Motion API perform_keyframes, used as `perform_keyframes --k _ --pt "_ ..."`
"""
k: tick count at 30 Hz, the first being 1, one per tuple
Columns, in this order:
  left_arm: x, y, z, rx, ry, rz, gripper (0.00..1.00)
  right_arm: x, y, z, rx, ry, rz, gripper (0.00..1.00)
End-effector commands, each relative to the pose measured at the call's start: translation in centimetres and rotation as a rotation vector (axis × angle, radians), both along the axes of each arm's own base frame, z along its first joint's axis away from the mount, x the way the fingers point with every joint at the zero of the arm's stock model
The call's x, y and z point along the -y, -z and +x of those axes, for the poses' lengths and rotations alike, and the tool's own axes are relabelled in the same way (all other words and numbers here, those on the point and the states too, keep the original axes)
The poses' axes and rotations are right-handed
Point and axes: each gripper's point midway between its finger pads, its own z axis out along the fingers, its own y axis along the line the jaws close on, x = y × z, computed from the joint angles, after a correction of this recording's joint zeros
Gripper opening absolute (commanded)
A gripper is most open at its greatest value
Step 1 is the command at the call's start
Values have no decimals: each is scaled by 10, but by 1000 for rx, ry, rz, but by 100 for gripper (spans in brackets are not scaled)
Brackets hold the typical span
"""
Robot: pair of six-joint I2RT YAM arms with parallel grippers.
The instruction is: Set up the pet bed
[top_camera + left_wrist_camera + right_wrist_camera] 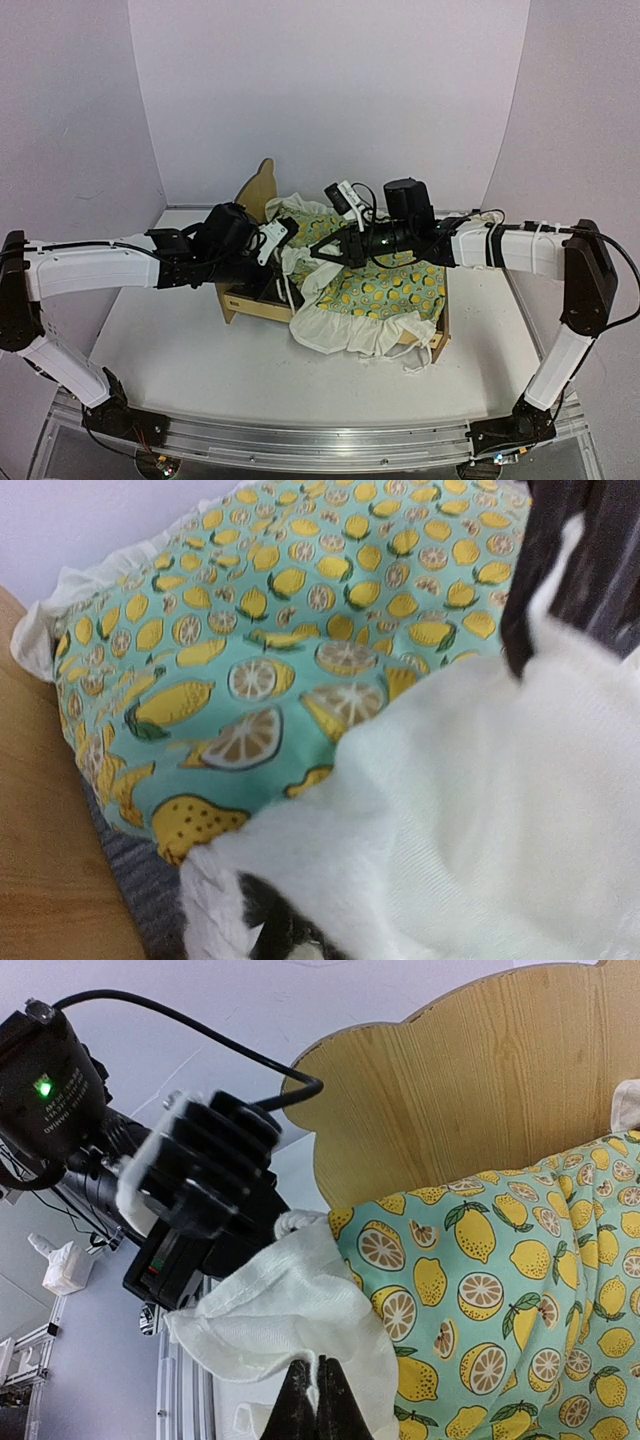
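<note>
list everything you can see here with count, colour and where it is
pet bed: 1, light plywood, middle of table
mattress pad: 1, dark grey, in the bed under the pillow
pillow: 1, lemon print with white ruffle, head end
blanket: 1, lemon print with white ruffle, bunched over the bed
table: 1, white, under the bed
left gripper: 1, black and white, shut on blanket's white edge
right gripper: 1, black, shut on blanket's white edge

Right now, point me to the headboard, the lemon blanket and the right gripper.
headboard (480, 1080), right wrist view, middle of the wooden face.
blanket (400, 290), top view, lemon-print side over the bed.
right gripper (318, 1368), right wrist view, closed fingertips pinching the blanket's white cloth.
</note>
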Motion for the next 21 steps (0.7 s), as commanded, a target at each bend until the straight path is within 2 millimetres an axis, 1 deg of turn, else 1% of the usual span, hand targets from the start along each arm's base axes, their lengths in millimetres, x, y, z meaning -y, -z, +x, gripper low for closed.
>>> perform_keyframes --k 1,4,11,14,16,18,21 --pt "-18 -19 -2 -40 -89 7 0 1 -37 -6 75 -17 79 0" --pt "-20 -25 -1 -55 -110 8 0 1 -36 -6 73 -15 78 0" --pt "-29 -27 -2 -78 -169 5 0 1 -32 -5 63 -13 71 0" --pt "-35 -17 1 -72 -193 39 0 0 -31 -6 59 -17 72 0" --pt "-39 -15 3 -63 -216 51 0 0 -31 -6 58 -17 72 0" --pt "-38 -19 2 -58 -208 39 0 0 -31 -6 59 -15 72 0" --pt "-37 -35 2 -37 -192 21 0 0 -32 -6 58 -16 73 0"
